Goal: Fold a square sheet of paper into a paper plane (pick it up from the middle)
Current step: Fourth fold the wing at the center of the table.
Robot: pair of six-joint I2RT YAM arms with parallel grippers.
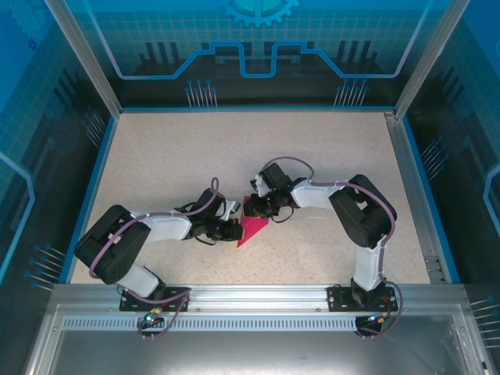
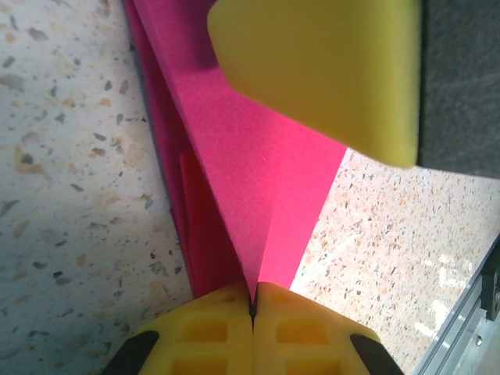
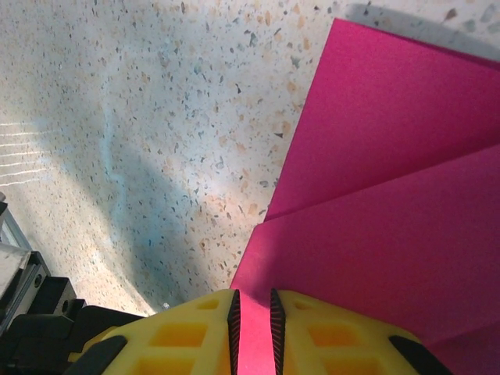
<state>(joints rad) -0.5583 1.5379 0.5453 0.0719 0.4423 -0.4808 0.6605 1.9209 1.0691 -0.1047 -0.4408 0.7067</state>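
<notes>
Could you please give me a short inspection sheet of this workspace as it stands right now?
Surface: speckled beige tabletop, level.
Job's things: thin magenta-pink paper sheet, partly folded, with layered flaps and creases, mid-table between the two grippers.
Clutter: nothing seen.
Grippers: left gripper shut on one edge of the sheet; right gripper shut on another edge, with paper between its yellow pads.
Cables: purple cables loop along both arms, off the paper.
Surroundings: blue translucent enclosure walls on three sides; aluminium rail along the near edge, carrying the arm bases.
</notes>
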